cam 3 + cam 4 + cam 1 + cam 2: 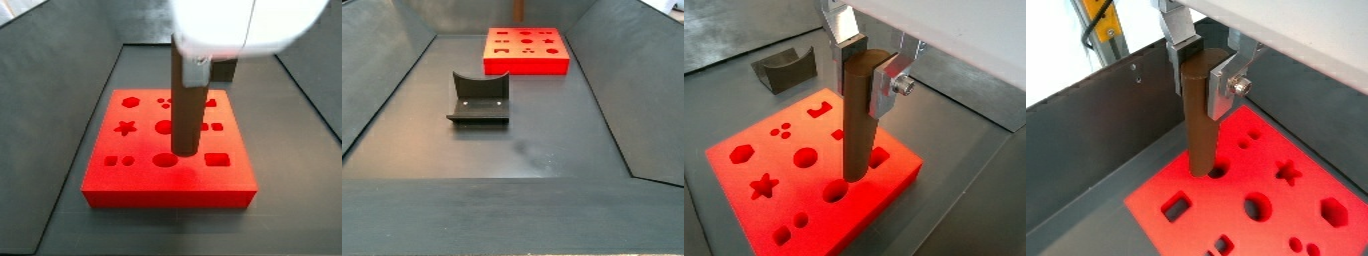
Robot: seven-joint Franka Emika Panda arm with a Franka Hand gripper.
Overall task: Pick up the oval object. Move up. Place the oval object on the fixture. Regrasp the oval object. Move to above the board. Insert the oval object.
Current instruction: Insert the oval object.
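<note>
The oval object (859, 115), a brown rod standing upright, is clamped near its top between the silver fingers (891, 85) of the gripper (865, 62), which is closed on it; both wrist views show the plates pressed against its sides. Its lower end hangs over the board (764, 160), clear above the red surface. In a side view the oval object (187, 115) drops from the white body of the arm at the top centre of the frame towards the front middle part of the board (134, 185), just beside a round hole (164, 159). The board carries star, hexagon, circle and square cut-outs. The fixture (480, 100) stands well apart from the board (527, 50) on the grey floor (529, 150), left of centre in the other side view, and sits near the upper left of a wrist view (786, 70), with nothing resting on it.
</note>
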